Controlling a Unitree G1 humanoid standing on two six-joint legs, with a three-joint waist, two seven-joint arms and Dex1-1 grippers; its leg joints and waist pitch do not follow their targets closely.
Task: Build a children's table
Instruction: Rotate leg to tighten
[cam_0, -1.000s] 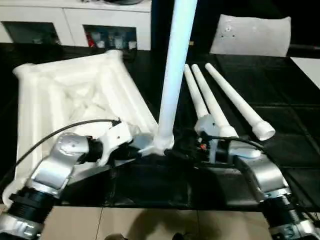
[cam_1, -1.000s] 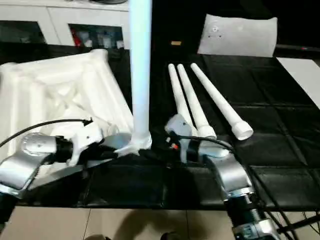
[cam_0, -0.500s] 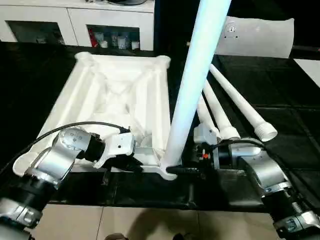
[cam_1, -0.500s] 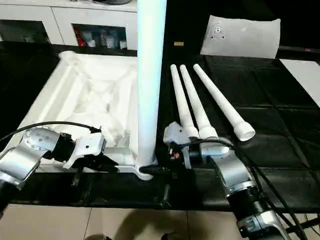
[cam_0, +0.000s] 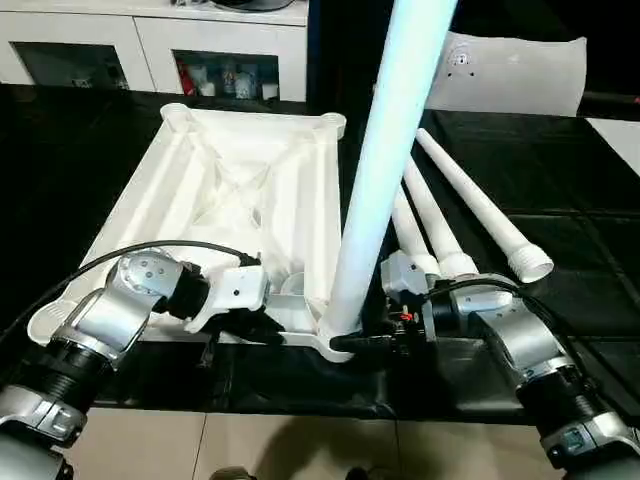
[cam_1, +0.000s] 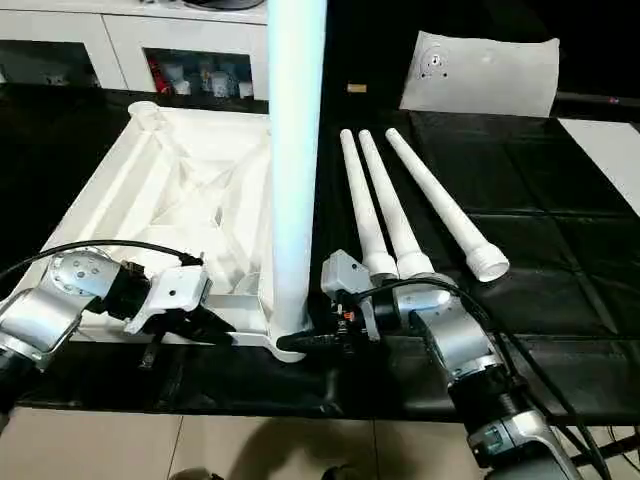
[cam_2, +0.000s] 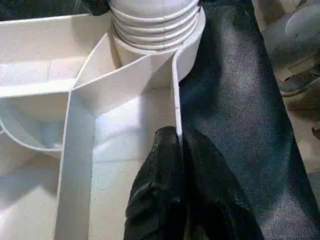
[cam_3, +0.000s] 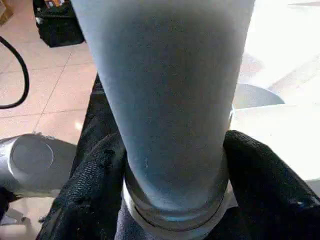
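The white tabletop (cam_0: 240, 190) lies upside down on the black table, ribbed underside up. One white leg (cam_0: 385, 170) stands upright in its near right corner socket (cam_2: 152, 25). My left gripper (cam_0: 262, 328) is shut on the thin rim wall (cam_2: 176, 90) next to that socket. From the right, my right gripper (cam_0: 360, 340) reaches the leg's base, and its black fingers (cam_3: 95, 175) press both sides of the tube (cam_3: 170, 100). Three more legs (cam_0: 470, 205) lie side by side to the right of the tabletop.
A white flat bag (cam_0: 515, 70) lies at the back right and a white cabinet (cam_0: 150, 40) stands behind the table. The table's front edge (cam_0: 300, 408) runs just below my forearms, with tiled floor beyond. A black cable (cam_0: 150, 252) arcs over my left arm.
The tabletop has swung round from a tilted pose and now lies flat, with the leg still in its socket. My right fingers have closed in on the leg's base. The left grip is unchanged.
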